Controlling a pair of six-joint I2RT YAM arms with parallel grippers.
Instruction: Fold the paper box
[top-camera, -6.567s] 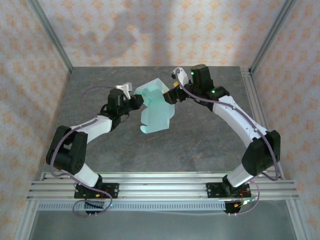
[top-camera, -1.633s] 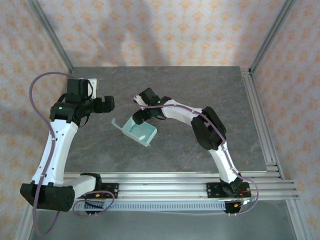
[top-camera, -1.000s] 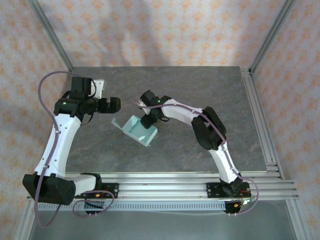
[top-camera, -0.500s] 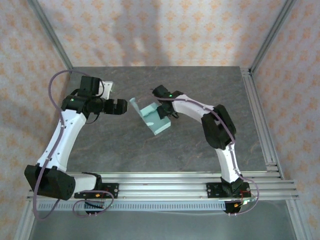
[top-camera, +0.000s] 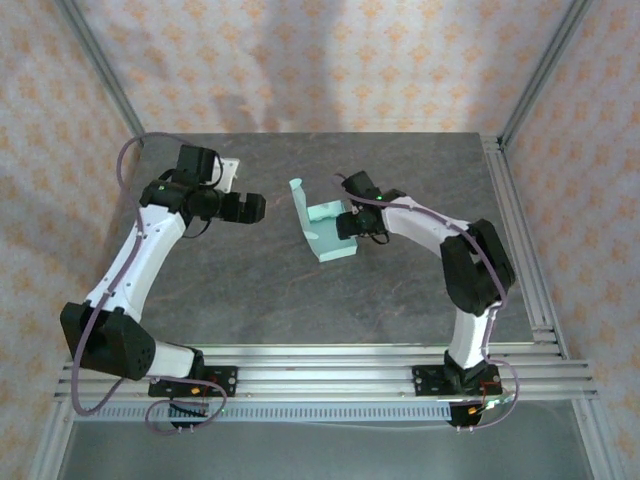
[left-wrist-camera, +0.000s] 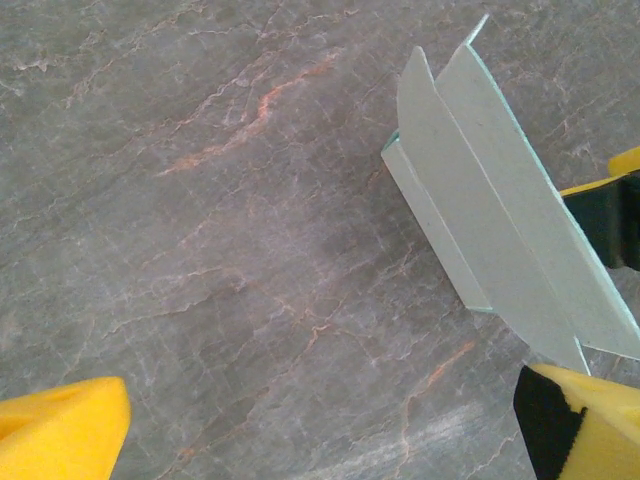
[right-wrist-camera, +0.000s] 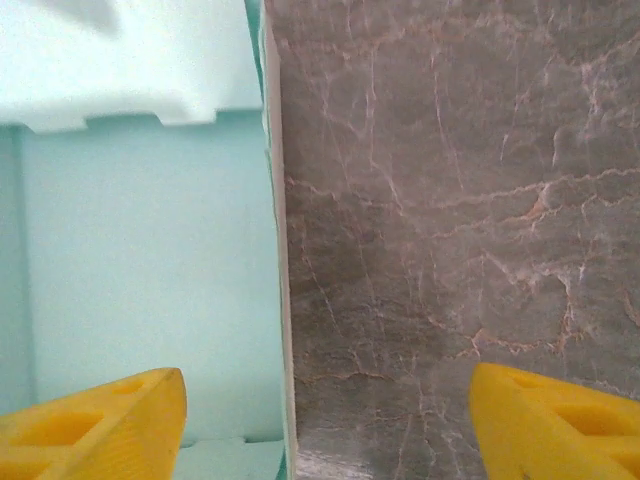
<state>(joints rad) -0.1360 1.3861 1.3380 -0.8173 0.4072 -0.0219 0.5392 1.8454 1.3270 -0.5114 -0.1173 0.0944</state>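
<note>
**Gaping left gripper (top-camera: 257, 208) and right gripper (right-wrist-camera: 328, 405), paper box (top-camera: 325, 243) loose on the table (top-camera: 250, 290)**

At the left gripper: spread as wide as possible, nothing between the yellow fingers (left-wrist-camera: 60, 430), nothing gripped. Poised above the grey, stone-veined table on the left side, pointing rightward at the paper box, near it but apart. Through the left wrist camera: one fingertip low at each edge of the view, bare table between them. Box off to the upper right, seen from outside, with two pale panels standing side by side. Beyond the box at the right edge, a yellow-and-black finger of the right gripper.

At the right gripper: also parted wide, clamped on nothing. Through the right wrist camera: one yellow fingertip over the mint-green floor of the box, the other over bare table. Between them, a thin side wall (right-wrist-camera: 278, 250) running straight up the view, apparently touched by neither finger. From overhead: reaching in from the right, tips at the right-hand end of the box.

Paper box: half formed, pale mint card, base flat on the table about midway between the two arms, a little nearer the right one. Low walls raised along its sides, inside open to the top. One tall flap (top-camera: 297, 192) upright at the far-left corner. In the right wrist view, a notched tab (right-wrist-camera: 130, 60) across the far end, paler in the light.
</note>
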